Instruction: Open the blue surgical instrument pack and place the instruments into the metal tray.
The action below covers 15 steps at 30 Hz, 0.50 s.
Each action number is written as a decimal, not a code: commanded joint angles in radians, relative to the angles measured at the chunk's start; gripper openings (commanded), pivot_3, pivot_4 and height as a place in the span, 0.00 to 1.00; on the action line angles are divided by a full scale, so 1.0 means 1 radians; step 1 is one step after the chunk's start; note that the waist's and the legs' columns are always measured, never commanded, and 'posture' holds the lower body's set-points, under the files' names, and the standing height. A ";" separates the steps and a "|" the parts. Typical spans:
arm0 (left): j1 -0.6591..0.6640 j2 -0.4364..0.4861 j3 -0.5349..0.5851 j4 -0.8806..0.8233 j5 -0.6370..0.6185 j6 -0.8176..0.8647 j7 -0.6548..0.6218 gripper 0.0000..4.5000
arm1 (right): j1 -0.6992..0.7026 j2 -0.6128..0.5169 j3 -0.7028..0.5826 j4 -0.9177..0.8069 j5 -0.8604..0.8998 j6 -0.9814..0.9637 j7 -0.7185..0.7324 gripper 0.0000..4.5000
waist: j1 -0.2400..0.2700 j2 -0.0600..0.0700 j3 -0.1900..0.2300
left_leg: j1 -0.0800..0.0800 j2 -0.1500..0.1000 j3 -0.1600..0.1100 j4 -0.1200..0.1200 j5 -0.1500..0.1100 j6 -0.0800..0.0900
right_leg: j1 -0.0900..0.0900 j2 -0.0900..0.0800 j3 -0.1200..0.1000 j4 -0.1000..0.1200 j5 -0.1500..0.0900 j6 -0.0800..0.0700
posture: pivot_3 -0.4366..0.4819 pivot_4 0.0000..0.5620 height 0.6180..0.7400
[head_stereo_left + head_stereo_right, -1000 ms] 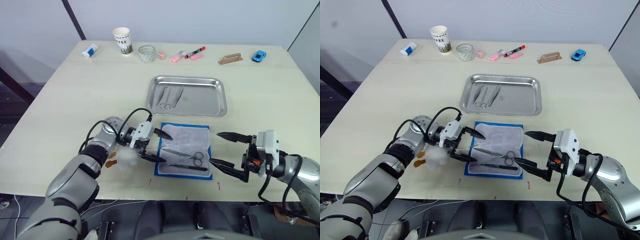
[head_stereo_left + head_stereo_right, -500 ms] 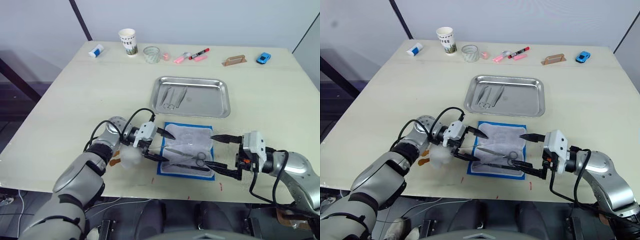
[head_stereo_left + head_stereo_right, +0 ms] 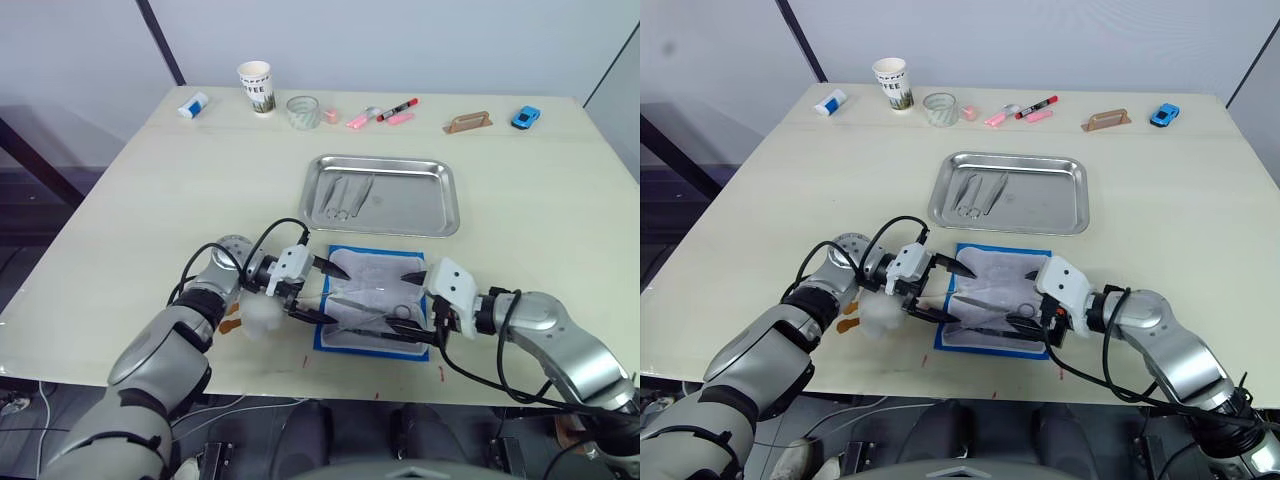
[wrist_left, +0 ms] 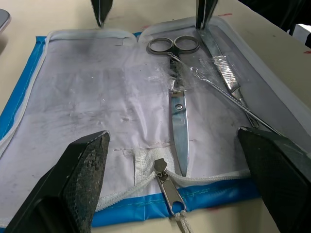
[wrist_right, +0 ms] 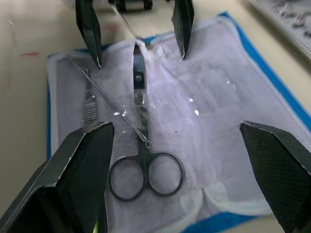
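The blue surgical instrument pack [image 3: 372,298] lies unzipped and flat near the table's front edge, pale lining up. On the lining lie instruments: scissors [image 4: 177,97] with ring handles and slim tools [image 4: 226,73] beside them. More instruments [image 3: 343,193] lie in the left part of the metal tray [image 3: 430,200], just behind the pack. My left gripper [image 3: 330,292] is open over the pack's left edge, one finger on each side of the scissor blades' tip. My right gripper [image 3: 398,308] is open over the pack's right side, straddling the scissors' ring handles [image 5: 141,174]. Neither holds anything.
A white crumpled wad [image 3: 258,317] lies left of the pack by my left wrist. Along the far edge stand a paper cup [image 3: 255,85], a glass [image 3: 303,110], marker pens [image 3: 395,108], a tan block [image 3: 467,121], a blue toy car [image 3: 524,117] and a small white bottle [image 3: 194,102].
My right gripper has moved left from beyond the pack's right edge to over the scissors' handles, still open. The left gripper has stayed put. The head views shifted slightly.
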 commanded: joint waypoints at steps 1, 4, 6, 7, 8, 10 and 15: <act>0.045 -0.001 -0.065 0.042 0.058 -0.012 -0.041 0.98 | -0.024 0.007 0.024 -0.035 -0.024 0.074 -0.037 1.00 | 0.000 0.000 0.000 | 0.000 0.000 0.000 0.000 0.000 0.000 | 0.000 0.000 0.000 0.000 0.000 0.000 | 0.48 0.27 0.82; 0.046 -0.001 -0.064 0.043 0.058 -0.013 -0.041 0.98 | -0.045 0.004 0.049 -0.032 -0.051 0.110 -0.054 1.00 | 0.000 0.000 0.000 | 0.000 0.000 0.000 0.000 0.000 0.000 | 0.000 0.000 0.000 0.000 0.000 0.000 | 0.48 0.27 0.82; 0.048 -0.002 -0.062 0.043 0.058 -0.012 -0.041 0.98 | -0.062 -0.002 0.071 -0.036 -0.065 0.134 -0.052 1.00 | -0.002 0.001 -0.001 | 0.000 0.000 0.000 0.000 0.000 0.000 | 0.000 0.000 0.000 0.000 0.000 0.000 | 0.48 0.27 0.82; 0.048 -0.002 -0.062 0.043 0.058 -0.012 -0.041 0.98 | -0.069 -0.004 0.081 -0.036 -0.073 0.142 -0.054 1.00 | -0.001 0.000 -0.001 | 0.000 0.000 0.000 0.000 0.000 0.000 | 0.000 0.000 0.000 0.000 0.000 0.000 | 0.48 0.27 0.82; 0.049 -0.002 -0.061 0.043 0.058 -0.012 -0.041 0.98 | -0.076 -0.007 0.090 -0.035 -0.083 0.145 -0.056 1.00 | -0.001 0.000 -0.002 | 0.000 0.000 0.000 0.000 0.000 0.000 | 0.000 0.000 0.000 0.000 0.000 0.000 | 0.48 0.27 0.82; 0.049 -0.003 -0.060 0.043 0.058 -0.012 -0.041 0.98 | -0.088 -0.008 0.102 -0.031 -0.093 0.147 -0.056 1.00 | -0.002 0.000 -0.002 | 0.000 0.000 0.000 0.000 0.000 0.000 | 0.000 0.000 0.000 0.000 0.000 0.000 | 0.48 0.27 0.82; 0.050 -0.002 -0.060 0.043 0.059 -0.013 -0.041 1.00 | -0.106 0.003 0.110 -0.019 -0.092 0.159 -0.046 0.94 | -0.002 0.000 -0.003 | 0.000 0.000 0.000 0.000 0.000 0.000 | 0.000 0.000 0.000 0.000 0.000 0.000 | 0.48 0.27 0.82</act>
